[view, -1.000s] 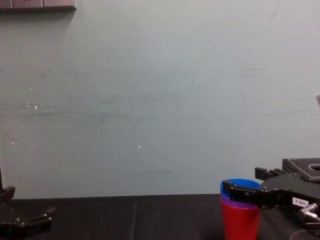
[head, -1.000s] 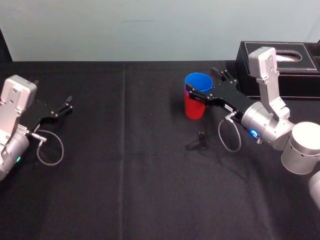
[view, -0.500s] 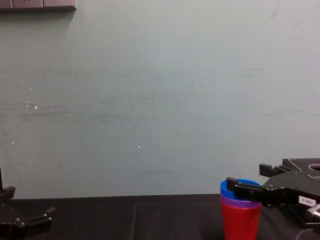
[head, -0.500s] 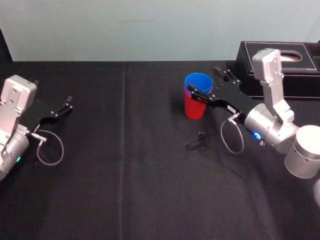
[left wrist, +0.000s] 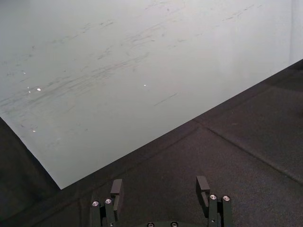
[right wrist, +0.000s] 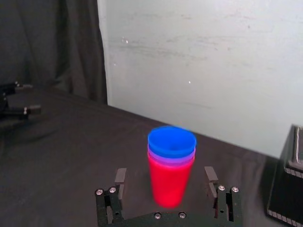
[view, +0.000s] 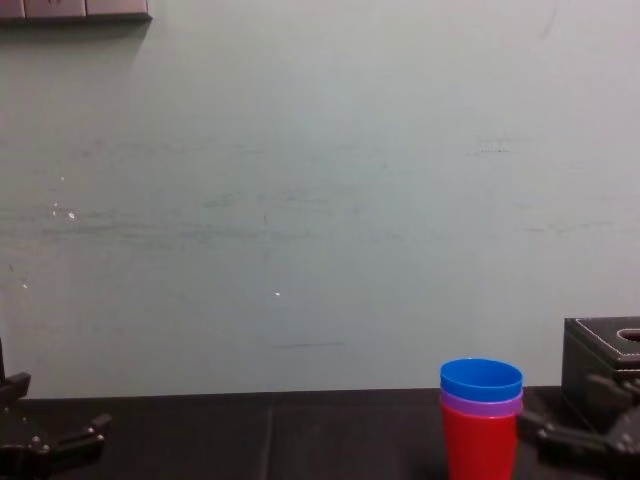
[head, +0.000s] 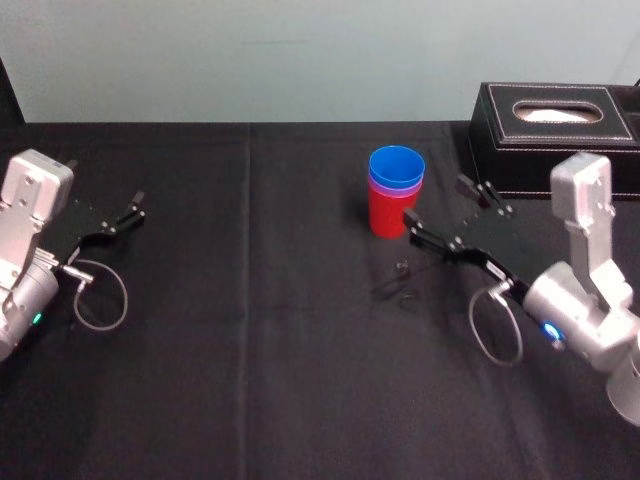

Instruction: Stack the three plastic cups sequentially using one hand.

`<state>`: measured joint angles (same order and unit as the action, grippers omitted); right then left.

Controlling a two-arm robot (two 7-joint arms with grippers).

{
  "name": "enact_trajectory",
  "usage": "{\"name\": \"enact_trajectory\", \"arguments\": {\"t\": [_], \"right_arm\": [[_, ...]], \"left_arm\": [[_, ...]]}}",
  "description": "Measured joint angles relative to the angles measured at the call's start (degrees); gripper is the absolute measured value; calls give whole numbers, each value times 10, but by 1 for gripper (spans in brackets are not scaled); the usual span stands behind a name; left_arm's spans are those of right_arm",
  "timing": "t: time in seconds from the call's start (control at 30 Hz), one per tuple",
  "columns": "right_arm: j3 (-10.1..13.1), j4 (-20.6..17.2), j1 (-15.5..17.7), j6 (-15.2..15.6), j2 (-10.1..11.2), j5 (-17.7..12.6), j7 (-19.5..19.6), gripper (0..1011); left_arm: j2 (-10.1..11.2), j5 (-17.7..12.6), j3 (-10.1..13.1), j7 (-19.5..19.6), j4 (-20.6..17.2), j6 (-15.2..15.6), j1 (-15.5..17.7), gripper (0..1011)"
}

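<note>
Standing nested on the table (head: 250, 330), three plastic cups (head: 396, 205), blue in purple in red: probably light, slick, best clasped mid-wall; right gripper (head: 436, 198) spread empty beside, left gripper (head: 136, 206) parked, spread

Wall (view: 300, 200): pale grey-green, plain, standing along the table's far edge and carrying faint scuffs and scratches.
Panel strip (view: 75, 8): grey, sitting at the wall's top left in the chest view.
Table (head: 150, 400): lying under a black cloth, with a crease (head: 247, 260) running from the far edge toward the near edge.
Curtain (right wrist: 52, 47): dark, hanging beside the wall in the right wrist view.
Box (head: 520, 150): black with white stitching, sitting at the table's far right corner.
</note>
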<state>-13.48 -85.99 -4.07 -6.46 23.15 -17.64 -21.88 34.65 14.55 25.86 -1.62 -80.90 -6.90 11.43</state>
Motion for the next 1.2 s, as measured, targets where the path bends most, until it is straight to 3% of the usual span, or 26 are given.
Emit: {"name": "enact_trajectory", "arguments": {"t": [0.33, 0.6, 1.2], "right_arm": [[16, 10, 38, -30, 0, 9, 11, 1004], [25, 23, 53, -70, -11, 43, 27, 1004], [24, 22, 52, -65, -10, 39, 27, 1004]], "left_arm": [[0, 0, 0, 0, 0, 0, 0, 1005], [0, 0, 0, 0, 0, 0, 0, 1005], [0, 0, 0, 0, 0, 0, 0, 1005]]}}
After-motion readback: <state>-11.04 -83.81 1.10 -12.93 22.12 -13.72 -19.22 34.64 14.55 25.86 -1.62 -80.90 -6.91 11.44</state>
